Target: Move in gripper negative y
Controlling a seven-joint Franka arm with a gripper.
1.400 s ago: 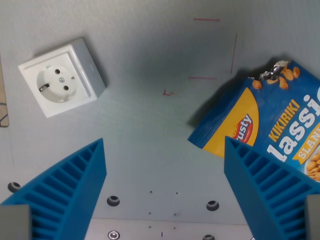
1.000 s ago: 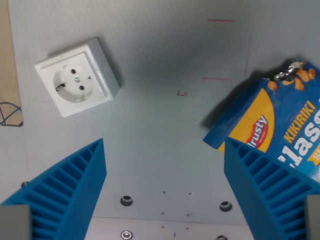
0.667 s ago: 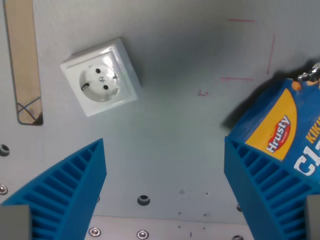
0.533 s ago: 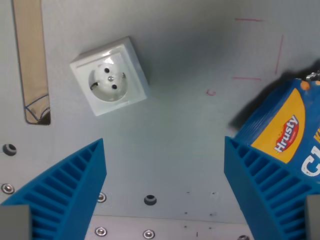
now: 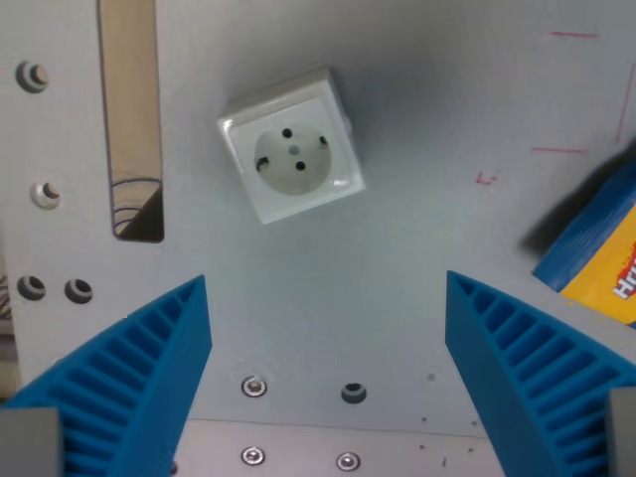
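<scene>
Wrist view: white socket [image 5: 293,159] beyond wide-apart empty blue jaws, snack box [image 5: 601,253] at right.

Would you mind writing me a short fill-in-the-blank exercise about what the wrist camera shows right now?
1. The white socket lies on the grey table, nearer the wrist view's ____ than the snack box.
2. The gripper has its blue fingers spread ____, holding nothing.
3. The snack box is cut off by the wrist view's ____ edge.
4. The long slot in the table lies to the ____ of the socket in the wrist view.

Missing words: left; open; right; left
</scene>
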